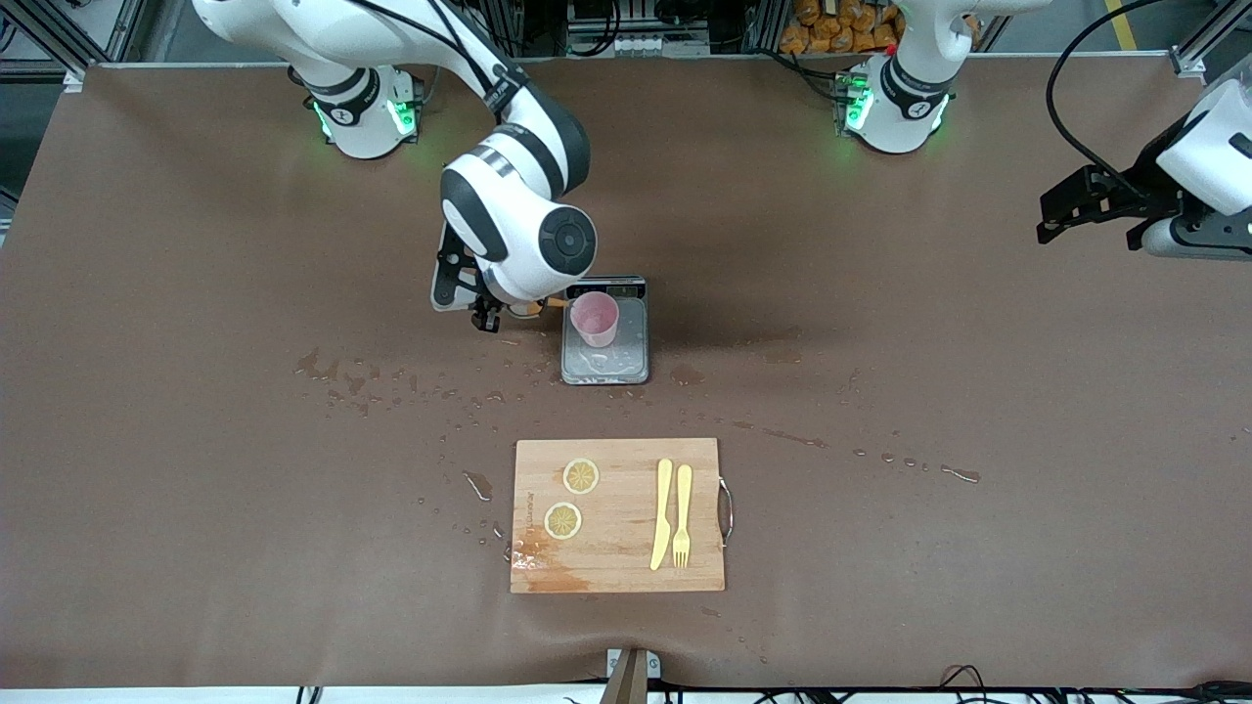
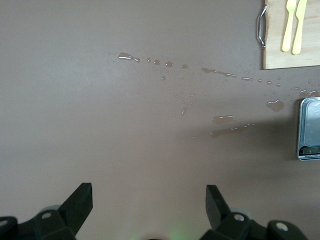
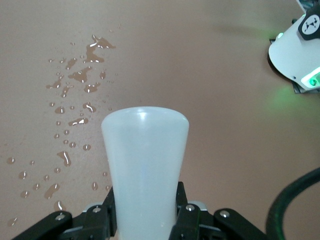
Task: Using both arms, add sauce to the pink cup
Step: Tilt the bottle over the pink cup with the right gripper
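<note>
My right gripper [image 1: 487, 315] is shut on the sauce bottle and holds it sideways well above the table, beside the pink cup [image 1: 595, 319]. The arm hides most of the bottle in the front view; only its orange nozzle [image 1: 549, 304] shows, pointing at the cup's rim. In the right wrist view the whitish bottle body [image 3: 145, 155] fills the space between the right gripper [image 3: 145, 200] fingers. The cup stands upright on a small grey scale [image 1: 606, 367]. My left gripper [image 1: 1049, 217] is open and empty, up over the left arm's end of the table; it also shows in the left wrist view [image 2: 149, 192].
A wooden cutting board [image 1: 618, 567] lies nearer the front camera than the scale, with two lemon slices [image 1: 581, 476], a yellow knife [image 1: 662, 513] and a fork [image 1: 682, 515]. Water drops [image 1: 337, 376] are scattered on the brown table. The left wrist view shows the board's handle [image 2: 260, 27] and the scale's edge [image 2: 310, 127].
</note>
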Available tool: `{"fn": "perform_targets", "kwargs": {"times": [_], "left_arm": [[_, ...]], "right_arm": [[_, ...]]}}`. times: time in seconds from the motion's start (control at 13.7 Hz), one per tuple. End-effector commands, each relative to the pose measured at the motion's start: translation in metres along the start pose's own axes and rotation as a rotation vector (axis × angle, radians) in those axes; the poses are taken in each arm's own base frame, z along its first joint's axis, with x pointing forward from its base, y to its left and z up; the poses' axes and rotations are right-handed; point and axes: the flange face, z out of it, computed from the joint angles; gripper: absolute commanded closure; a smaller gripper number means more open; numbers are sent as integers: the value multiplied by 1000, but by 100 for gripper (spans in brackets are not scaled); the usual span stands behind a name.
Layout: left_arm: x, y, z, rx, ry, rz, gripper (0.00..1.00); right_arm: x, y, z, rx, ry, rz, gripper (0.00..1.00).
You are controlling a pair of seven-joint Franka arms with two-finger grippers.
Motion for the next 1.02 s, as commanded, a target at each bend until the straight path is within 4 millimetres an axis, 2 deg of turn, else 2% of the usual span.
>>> {"fn": "perform_targets", "kwargs": {"times": [0.0, 0.15, 0.36, 0.44, 0.58, 0.8, 0.95], "left_arm": [[-1, -3, 1, 7, -12, -1, 0], [-1, -2, 3, 9, -19, 0, 0], [-2, 0, -1, 17, -10, 7, 0], [-4, 3, -4, 17, -4, 12, 0], [-4, 3, -4, 18, -3, 12, 0], [-5, 2, -7, 18, 3, 11, 0], [-7, 1, -8, 25, 4, 10, 0]], "right_arm": [[-14, -5, -3, 10, 70, 20, 56], [-13, -5, -6, 12, 67, 21, 63], [-2, -10, -14, 4, 35, 19, 64], [17, -18, -21, -2, 4, 36, 59], [50, -29, -37, -32, -104, 10, 58], [91, -33, -31, -22, -170, -19, 58], [126, -32, -25, -15, -258, -49, 58]]}}
